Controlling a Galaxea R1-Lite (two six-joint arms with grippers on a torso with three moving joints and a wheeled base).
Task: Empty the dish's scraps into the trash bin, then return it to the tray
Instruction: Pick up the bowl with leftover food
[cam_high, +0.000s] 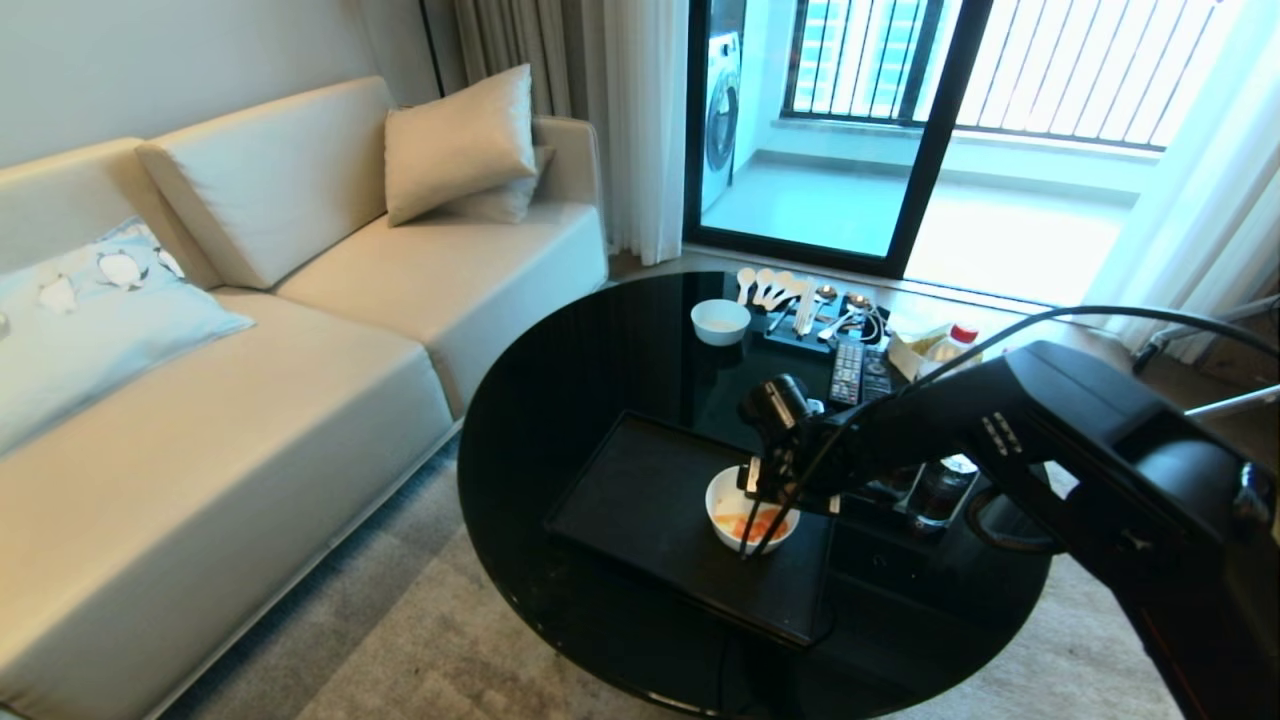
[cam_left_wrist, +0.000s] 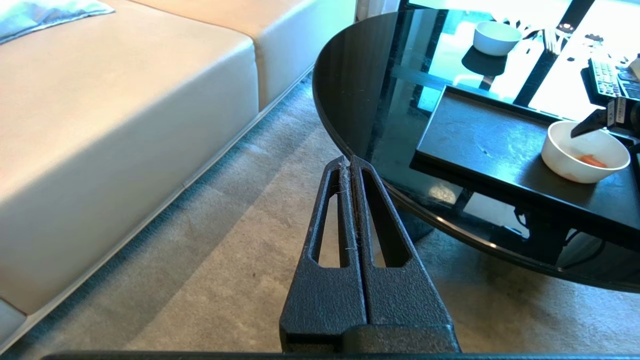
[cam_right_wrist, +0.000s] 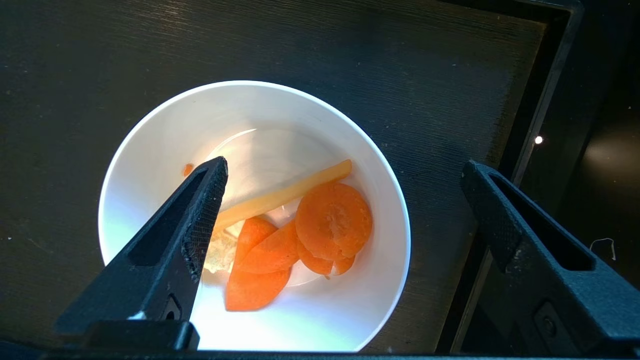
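Dish (cam_right_wrist: 150, 150) white, deep, scraps (cam_right_wrist: 300, 235) orange inside

In the head view the right arm (cam_high: 1000, 430) hides part of the dish (cam_high: 722, 520). The bottle (cam_high: 938, 490) behind it is half covered.

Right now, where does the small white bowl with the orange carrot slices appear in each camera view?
Head view: small white bowl with orange carrot slices, lower centre, under the open right gripper.
Left wrist view, right edge.
Right wrist view, centre.
Shared landmark: the flat black rectangular tray it stands on.
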